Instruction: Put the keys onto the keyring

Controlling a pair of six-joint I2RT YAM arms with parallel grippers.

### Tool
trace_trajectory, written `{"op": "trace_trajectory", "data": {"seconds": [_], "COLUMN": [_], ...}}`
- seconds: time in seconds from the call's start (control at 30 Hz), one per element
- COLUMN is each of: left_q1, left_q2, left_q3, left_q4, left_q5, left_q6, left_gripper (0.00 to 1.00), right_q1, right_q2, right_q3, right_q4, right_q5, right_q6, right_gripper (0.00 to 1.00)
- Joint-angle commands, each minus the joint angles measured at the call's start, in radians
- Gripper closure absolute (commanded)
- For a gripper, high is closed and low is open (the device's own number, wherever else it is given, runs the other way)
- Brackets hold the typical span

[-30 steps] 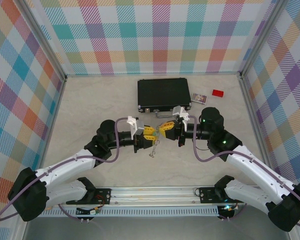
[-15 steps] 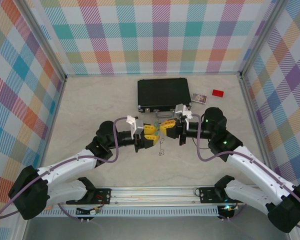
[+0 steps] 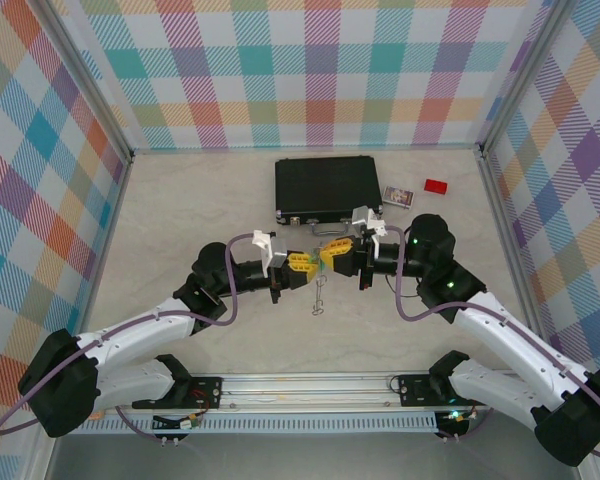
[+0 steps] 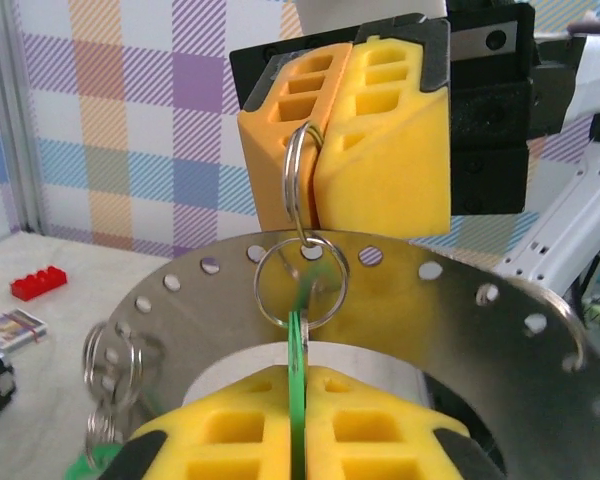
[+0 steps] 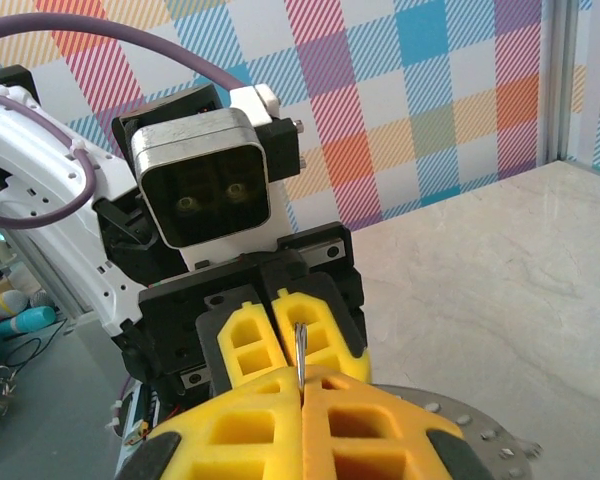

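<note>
My left gripper (image 4: 300,378) is shut on the thin edge of a bright-green key (image 4: 298,345). A small split ring (image 4: 302,280) links that key's end to a second small ring (image 4: 296,180). My right gripper (image 5: 300,385) is shut on that second ring, edge-on as a thin metal sliver (image 5: 299,362). The keyring (image 4: 470,300), a flat grey hoop with holes, stands between the two grippers; its edge (image 5: 485,440) lies by the right fingers. More small rings and another green key (image 4: 98,460) hang from its left side. From above, the left gripper (image 3: 300,263) and right gripper (image 3: 333,255) meet tip to tip, with the chain (image 3: 319,297) dangling below.
A black case (image 3: 327,188) lies just behind the grippers. A small card (image 3: 397,196) and a red block (image 3: 436,185) sit to its right. Plaid walls enclose the table on three sides. The arm bases and rail run along the near edge.
The left gripper's jaws were apart and have now closed on the green key. Both grippers have stayed about as far apart, and the dangling chain has swung slightly right.
</note>
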Motion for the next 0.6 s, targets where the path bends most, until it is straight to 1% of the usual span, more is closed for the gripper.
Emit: {"op": "trace_trajectory", "data": {"seconds": [0.0, 0.3, 0.57], "left_q1": [-0.007, -0.006, -0.006], "left_q2": [-0.014, -0.077, -0.055], "left_q3": [0.009, 0.04, 0.079], "left_q4": [-0.014, -0.143, -0.181], "left_q5": [-0.005, -0.021, 0.011], "left_q6": [0.019, 0.085, 0.093], "left_gripper": [1.0, 1.0, 1.0], "right_q1": [-0.012, -0.025, -0.025], "right_q2": [-0.03, -0.063, -0.043], "right_q3": [-0.017, -0.04, -0.034], "right_q4": [0.031, -0.017, -0.026], "right_q5": [-0.031, -0.029, -0.058], "right_q6": [-0.002, -0.028, -0.029], "right_gripper": [1.0, 1.0, 1.0]}}
